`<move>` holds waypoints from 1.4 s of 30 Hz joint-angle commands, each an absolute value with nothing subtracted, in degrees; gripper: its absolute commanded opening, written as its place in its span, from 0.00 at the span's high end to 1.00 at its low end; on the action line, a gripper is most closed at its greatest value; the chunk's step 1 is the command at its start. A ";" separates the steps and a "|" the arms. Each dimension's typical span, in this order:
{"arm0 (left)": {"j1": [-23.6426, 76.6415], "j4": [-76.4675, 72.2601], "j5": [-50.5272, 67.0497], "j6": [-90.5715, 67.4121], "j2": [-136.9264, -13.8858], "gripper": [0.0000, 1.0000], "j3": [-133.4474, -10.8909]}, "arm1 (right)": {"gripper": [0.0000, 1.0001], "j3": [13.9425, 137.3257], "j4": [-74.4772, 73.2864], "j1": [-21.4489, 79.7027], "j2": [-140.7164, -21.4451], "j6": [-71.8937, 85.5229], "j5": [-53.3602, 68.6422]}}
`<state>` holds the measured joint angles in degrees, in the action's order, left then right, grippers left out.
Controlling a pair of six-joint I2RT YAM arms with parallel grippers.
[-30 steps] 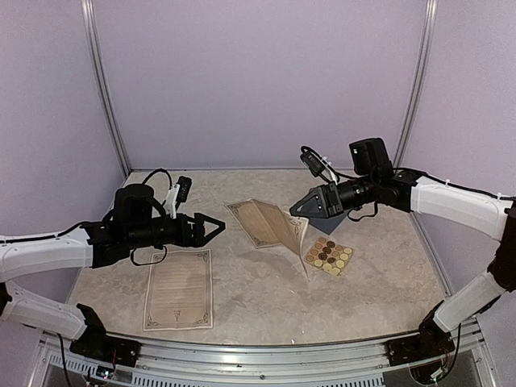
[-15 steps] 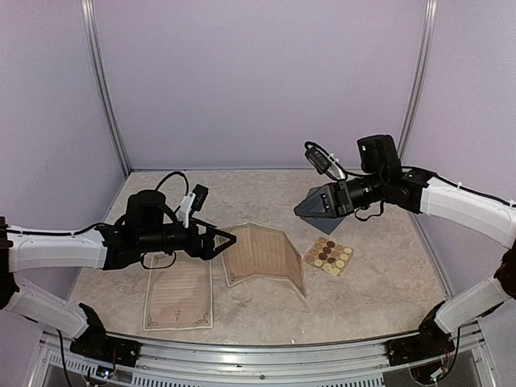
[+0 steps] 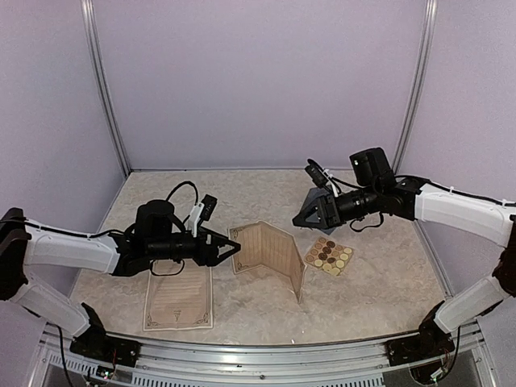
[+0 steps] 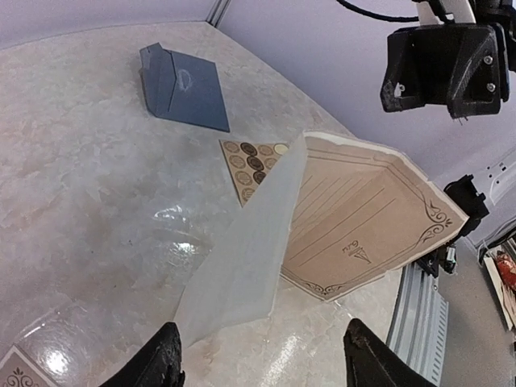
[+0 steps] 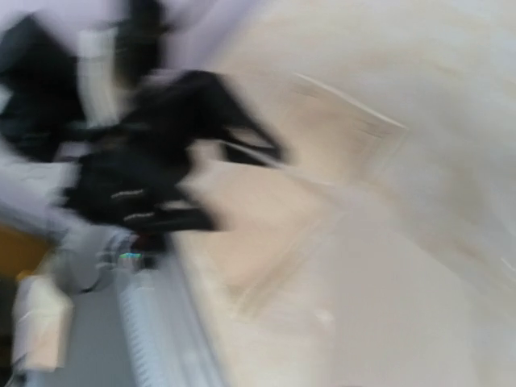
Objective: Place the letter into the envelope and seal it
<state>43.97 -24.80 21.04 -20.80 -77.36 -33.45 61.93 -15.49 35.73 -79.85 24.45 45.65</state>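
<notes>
The letter (image 3: 268,252) is a tan sheet with an ornate border. It stands half folded on the table, one panel raised (image 4: 363,218). My left gripper (image 3: 229,248) is low at its left edge, open, and the sheet's pale corner lies just ahead of its empty fingertips (image 4: 165,364). My right gripper (image 3: 306,216) hovers above and to the right of the letter, clear of it. Its wrist view is a motion blur, so its jaws do not show. The slate-blue envelope (image 4: 181,87) lies flat at the back, hidden behind the right gripper in the top view.
A second tan sheet (image 3: 179,294) lies flat at the front left under my left arm. A small sheet of round stickers (image 3: 329,255) lies right of the letter. The metal table rail (image 3: 258,355) runs along the front.
The right gripper let the letter's raised edge go, and the sheet dropped to stand folded on the table. My left gripper moved right up to the letter's left edge.
</notes>
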 commanded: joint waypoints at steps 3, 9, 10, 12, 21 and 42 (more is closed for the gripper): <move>45.78 -27.70 20.62 -20.86 -82.39 0.33 -34.86 | 0.34 58.74 -22.07 38.72 -80.82 23.64 27.33; 46.33 -28.01 18.33 -20.57 -82.89 0.33 -34.98 | 0.22 59.67 -24.24 42.17 -81.03 23.91 22.44; 46.44 -27.85 17.80 -20.45 -82.84 0.33 -34.90 | 0.21 59.96 -24.33 42.66 -81.11 24.06 22.07; 46.64 -27.36 16.85 -20.23 -82.65 0.34 -34.81 | 0.20 60.72 -24.46 43.45 -81.48 24.26 21.07; 47.01 -26.99 15.78 -20.13 -81.24 0.35 -34.72 | 0.19 64.68 -27.24 46.17 -84.71 24.17 16.08; 47.29 -26.92 14.60 -19.78 -82.86 0.35 -36.01 | 0.12 67.61 -26.13 47.30 -83.84 25.89 18.80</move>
